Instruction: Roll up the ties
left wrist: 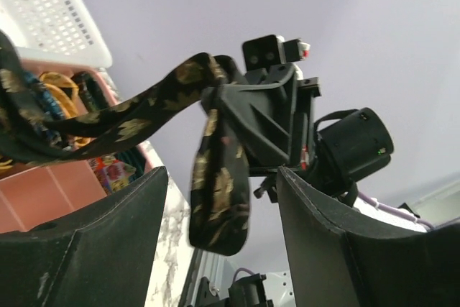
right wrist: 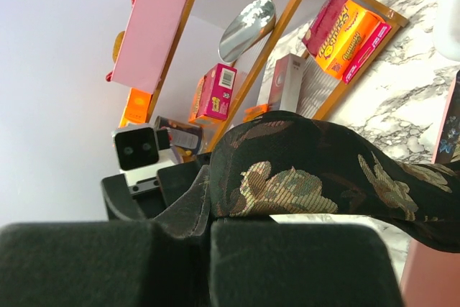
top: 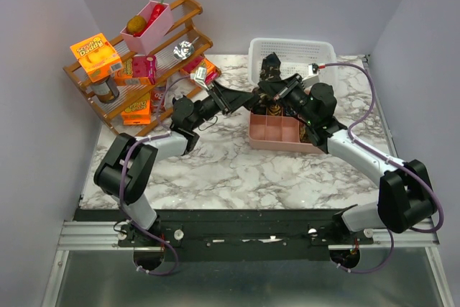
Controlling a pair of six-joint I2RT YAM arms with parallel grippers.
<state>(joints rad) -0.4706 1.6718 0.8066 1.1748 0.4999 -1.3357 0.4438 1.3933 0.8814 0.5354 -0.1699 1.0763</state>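
The top view is lit evenly and softly from above, with only faint shadows cast on the marble table [top: 215,170] beneath the arms. In the left wrist view the left end effector's fingers [left wrist: 93,242] are rendered dark and soft along the bottom, while the tie [left wrist: 219,192] is kept fairly sharp against a bright, plain wall. In the right wrist view the right end effector's fingers [right wrist: 302,264] are blurred across the lower edge, and glare is caught on the metal scoop [right wrist: 248,26] at upper centre.

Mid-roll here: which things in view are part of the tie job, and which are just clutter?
Job: tie, clamped in the right gripper; left gripper, open around it; rolled ties; pink tray.
Lying about: wooden rack; snack boxes; pink bin; metal scoop.
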